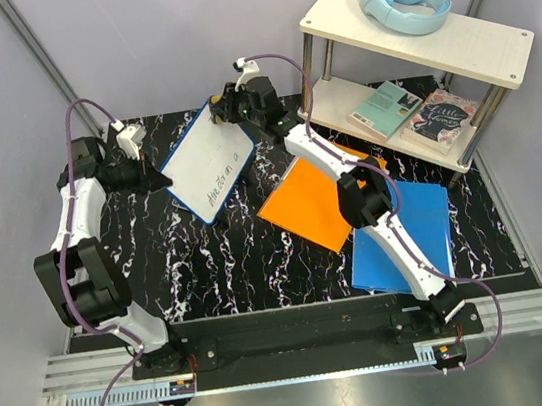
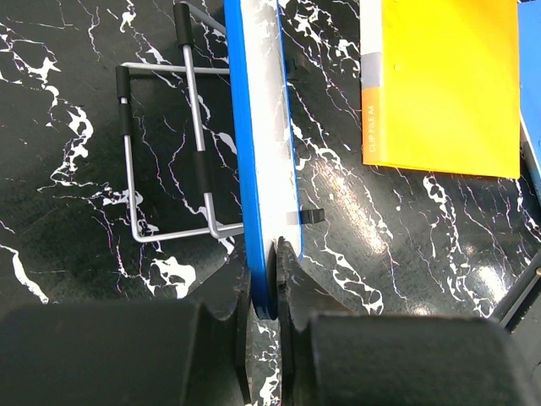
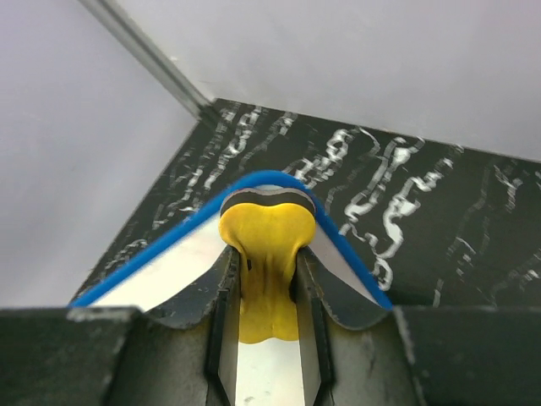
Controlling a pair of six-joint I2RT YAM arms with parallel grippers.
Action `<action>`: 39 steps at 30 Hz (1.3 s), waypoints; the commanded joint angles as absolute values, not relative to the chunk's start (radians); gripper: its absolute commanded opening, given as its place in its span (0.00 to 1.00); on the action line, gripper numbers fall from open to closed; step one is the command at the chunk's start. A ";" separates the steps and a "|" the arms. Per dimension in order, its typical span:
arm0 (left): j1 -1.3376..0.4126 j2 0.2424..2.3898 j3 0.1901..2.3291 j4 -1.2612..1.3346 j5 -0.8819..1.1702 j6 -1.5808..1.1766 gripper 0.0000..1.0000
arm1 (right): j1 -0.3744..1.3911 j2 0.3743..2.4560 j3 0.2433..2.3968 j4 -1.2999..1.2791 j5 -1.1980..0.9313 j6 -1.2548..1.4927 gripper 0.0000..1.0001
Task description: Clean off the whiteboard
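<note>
Left wrist view: left jaws pinch the whiteboard (image 2: pixel 264 152) by its edge to steady it; right wrist view: right jaws grip a yellow eraser (image 3: pixel 267 254) against its corner

I log: black, white-veined marble tabletop (image 1: pixel 209 262); plain grey walls (image 1: pixel 147 39) on left and far sides; pale two-tier shelf (image 1: pixel 471 42) with chrome legs, far right

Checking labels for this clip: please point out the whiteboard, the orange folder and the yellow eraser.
whiteboard (image 1: pixel 210 161), top external view, middle of its white writing face.
orange folder (image 1: pixel 302 209), top external view, visible middle of its cover.
yellow eraser (image 3: pixel 266 245), right wrist view, middle of its yellow body.
</note>
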State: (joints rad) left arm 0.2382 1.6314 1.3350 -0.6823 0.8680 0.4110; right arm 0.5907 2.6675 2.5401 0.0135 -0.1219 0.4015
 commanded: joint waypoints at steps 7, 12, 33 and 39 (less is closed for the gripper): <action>0.206 1.634 1.331 -0.692 0.738 0.653 0.00 | 0.653 2.652 2.596 0.160 -0.206 0.425 0.00; 0.204 1.629 1.331 -0.690 0.733 0.655 0.00 | 0.627 2.608 2.471 0.181 -0.034 0.480 0.00; 0.206 1.651 1.336 -0.693 0.742 0.634 0.00 | 0.612 2.376 1.896 0.236 -0.092 0.508 0.00; 0.206 1.658 1.339 -0.692 0.744 0.624 0.00 | 0.611 2.379 1.789 0.302 -0.161 0.647 0.00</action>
State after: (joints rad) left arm 0.2253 1.6314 1.3407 -0.6788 0.8536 0.4389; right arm 0.6018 2.4138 1.8435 0.2447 -0.1192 0.5480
